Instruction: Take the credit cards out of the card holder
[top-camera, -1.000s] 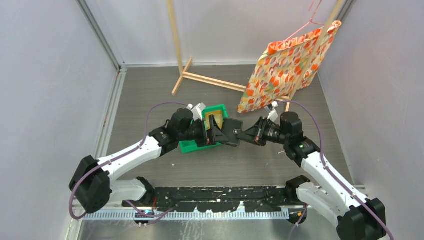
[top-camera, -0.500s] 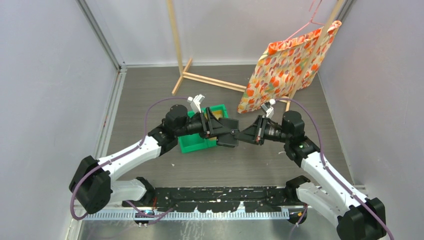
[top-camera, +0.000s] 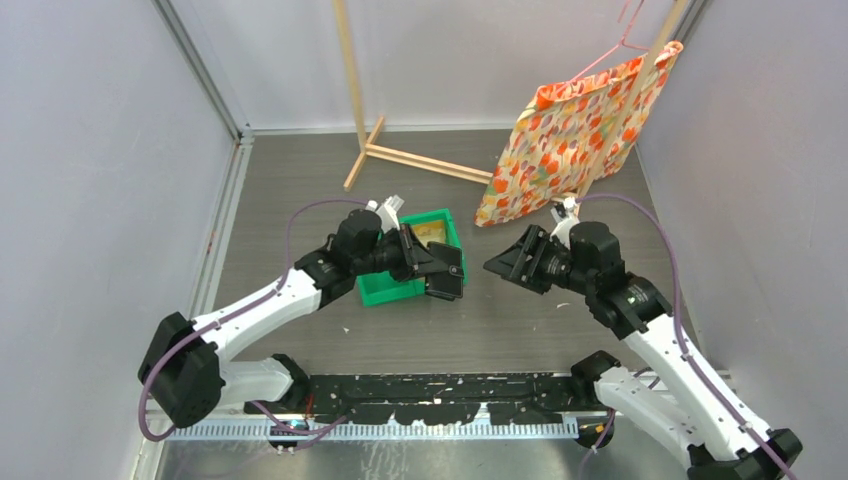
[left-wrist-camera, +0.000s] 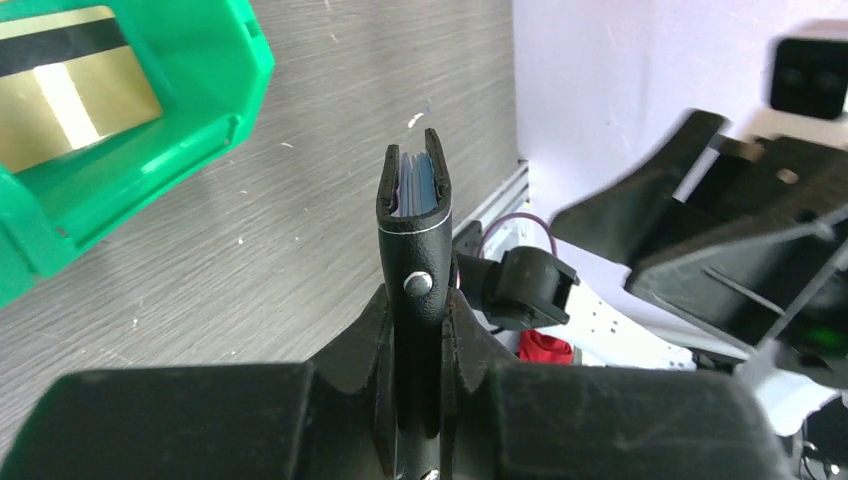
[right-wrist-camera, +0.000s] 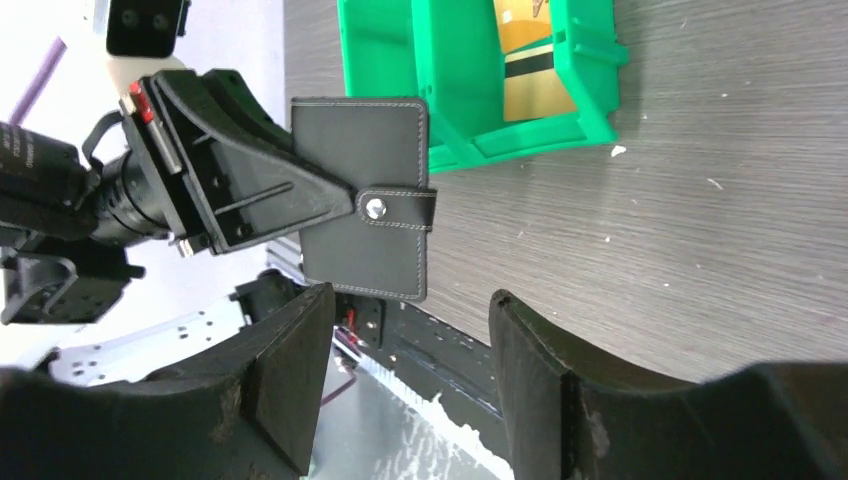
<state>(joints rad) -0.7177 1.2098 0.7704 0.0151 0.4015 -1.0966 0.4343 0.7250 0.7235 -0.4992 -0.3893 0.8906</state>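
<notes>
Left gripper (left-wrist-camera: 415, 335): fingers pressed narrow onto the card holder (left-wrist-camera: 412, 215), clamping both covers near the snap strap. The card holder is folded shut and strapped, held clear of the table (top-camera: 300, 180), edge-on to the left wrist view, with grey-blue inner layers showing between the covers at its free edge. Whether cards sit in those layers cannot be told. From above, the card holder (top-camera: 447, 272) hangs at the right side of the green bin (top-camera: 395, 290). Right gripper (right-wrist-camera: 410, 295): fingers spread wide, holding nothing, apart from the card holder (right-wrist-camera: 365, 210) and to its right. A golden credit card (right-wrist-camera: 527, 70) with a dark stripe lies in the right compartment of the green bin (right-wrist-camera: 590, 120). Far right: an orange flowered cloth (top-camera: 580, 130) hangs on a hanger. Far centre: a wooden stand (top-camera: 400, 155) on the table.
</notes>
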